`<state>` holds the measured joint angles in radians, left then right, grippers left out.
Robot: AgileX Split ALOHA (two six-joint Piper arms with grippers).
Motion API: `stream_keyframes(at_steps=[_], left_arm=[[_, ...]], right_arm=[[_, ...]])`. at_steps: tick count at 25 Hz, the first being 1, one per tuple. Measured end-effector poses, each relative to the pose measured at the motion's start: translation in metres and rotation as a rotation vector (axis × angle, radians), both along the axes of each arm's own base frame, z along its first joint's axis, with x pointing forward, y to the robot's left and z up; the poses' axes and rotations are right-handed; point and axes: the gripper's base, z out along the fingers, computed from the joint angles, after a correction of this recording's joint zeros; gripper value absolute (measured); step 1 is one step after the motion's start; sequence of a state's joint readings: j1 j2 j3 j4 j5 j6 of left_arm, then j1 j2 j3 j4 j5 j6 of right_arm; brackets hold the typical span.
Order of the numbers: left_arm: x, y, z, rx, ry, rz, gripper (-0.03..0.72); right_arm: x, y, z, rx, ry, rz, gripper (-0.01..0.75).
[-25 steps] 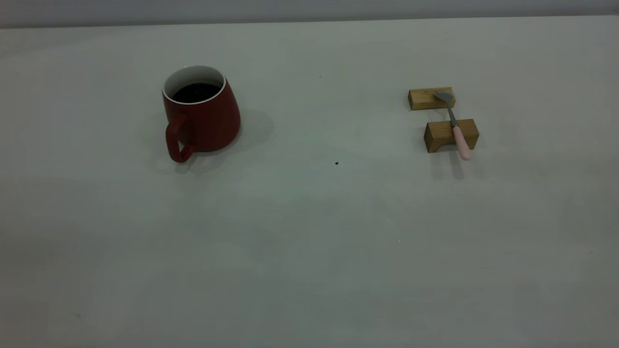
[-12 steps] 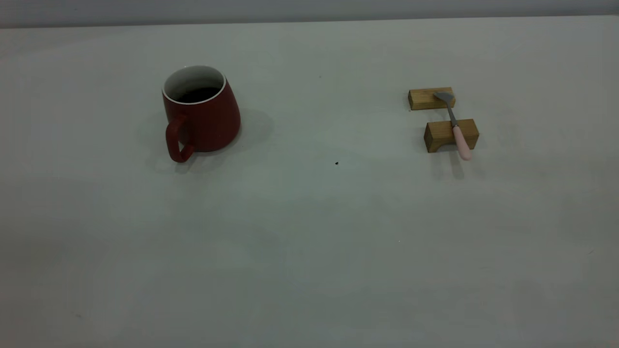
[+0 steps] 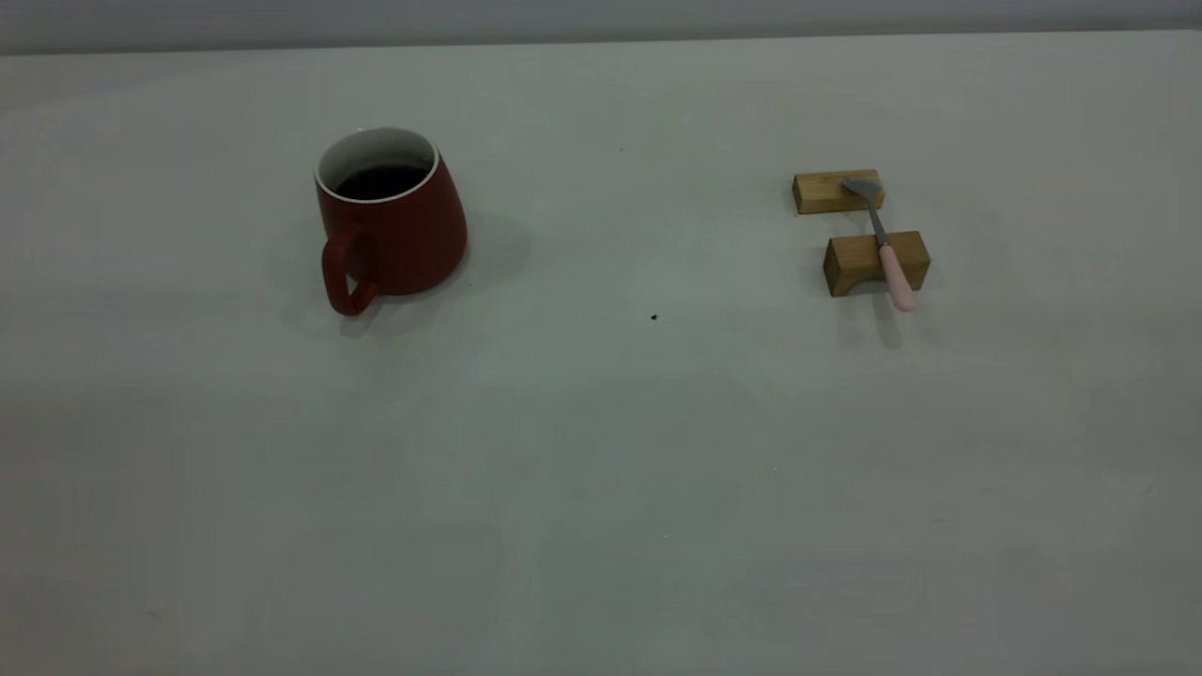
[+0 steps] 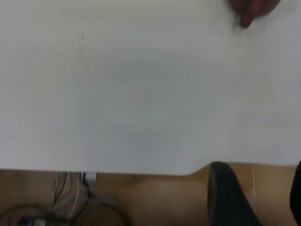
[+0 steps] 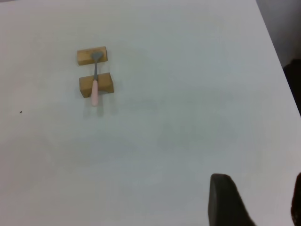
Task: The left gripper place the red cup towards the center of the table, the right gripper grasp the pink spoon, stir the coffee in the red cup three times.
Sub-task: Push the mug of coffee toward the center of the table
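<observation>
The red cup [image 3: 394,235] stands upright at the left of the table [image 3: 601,469], its handle turned toward the front, with dark coffee [image 3: 380,181] inside. Only a sliver of the red cup [image 4: 249,12] shows in the left wrist view. The pink spoon [image 3: 890,253] lies across two wooden blocks at the right; the right wrist view shows the pink spoon [image 5: 95,84] far off. Neither gripper appears in the exterior view. My left gripper [image 4: 256,181] hangs open beyond the table's near edge. My right gripper [image 5: 258,193] is open above bare table, well away from the spoon.
Two small wooden blocks, a flat one [image 3: 831,191] and a taller one [image 3: 855,263], carry the spoon. A tiny black speck [image 3: 654,317] lies near the table's middle. Past the table edge in the left wrist view are a brown floor and some cables [image 4: 70,207].
</observation>
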<state>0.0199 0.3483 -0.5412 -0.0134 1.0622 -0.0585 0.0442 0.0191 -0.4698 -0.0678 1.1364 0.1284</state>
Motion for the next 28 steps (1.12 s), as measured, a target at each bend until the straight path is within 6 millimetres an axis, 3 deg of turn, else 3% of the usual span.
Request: stream_keyframes(at_steps=[6,13,21,28], left_arm=[[0.077,0.002,-0.006,0.001,0.1,0.001,0.407],[0.18,0.004,-0.039,0.055,0.311,-0.106,0.407],[0.291,0.006,-0.092,0.184,0.465,-0.432,0.407],[0.353,-0.003,-0.15,0.353,0.472,-0.87,0.407]], right_arm=[[0.0,0.0,0.0,0.0,0.0,0.0,0.379],[0.0,0.0,0.0,0.0,0.0,0.0,0.379],[0.0,0.0,0.0,0.0,0.0,0.0,0.379],[0.0,0.0,0.0,0.0,0.0,0.0,0.379]])
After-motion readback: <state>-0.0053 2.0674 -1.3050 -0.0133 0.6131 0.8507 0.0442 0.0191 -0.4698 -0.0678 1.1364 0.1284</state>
